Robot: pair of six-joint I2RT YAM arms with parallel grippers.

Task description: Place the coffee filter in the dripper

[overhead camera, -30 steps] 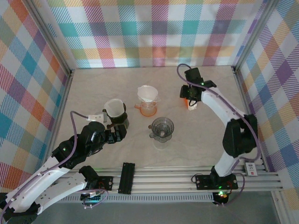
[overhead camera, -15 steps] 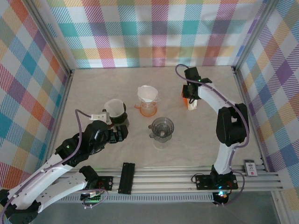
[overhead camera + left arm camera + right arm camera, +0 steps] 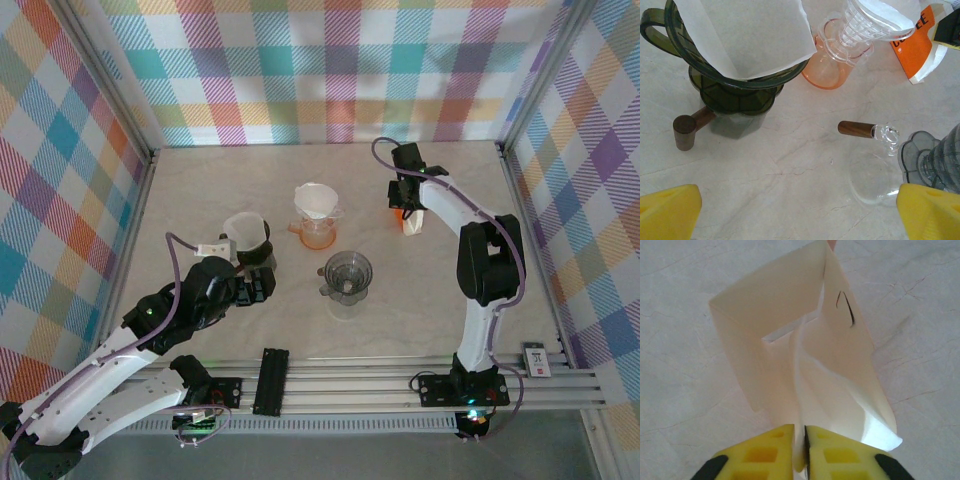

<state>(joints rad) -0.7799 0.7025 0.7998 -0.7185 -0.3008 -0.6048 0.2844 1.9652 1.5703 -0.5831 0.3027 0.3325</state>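
Observation:
At the back right stands an orange-and-white filter packet (image 3: 411,224), its top open (image 3: 770,310). My right gripper (image 3: 404,205) reaches into it from above. Its yellow fingers (image 3: 804,445) are shut on the edge of a white coffee filter (image 3: 805,385) that stands up inside the packet. A grey dripper (image 3: 347,273) sits mid-table on a clear glass server (image 3: 875,172), its cone bare. My left gripper (image 3: 258,285) hovers high to the left of it, open (image 3: 800,210), with only tabletop between its fingers.
A dark green dripper (image 3: 247,238) with a white filter in it (image 3: 740,35) stands at the left. An orange-based clear dripper (image 3: 317,212) with a filter stands behind the grey one. Checked walls close in three sides.
My right gripper's jaws have closed onto the filter inside the packet, and that arm has drawn in a little. My left arm has crept slightly forward, its jaws still wide.

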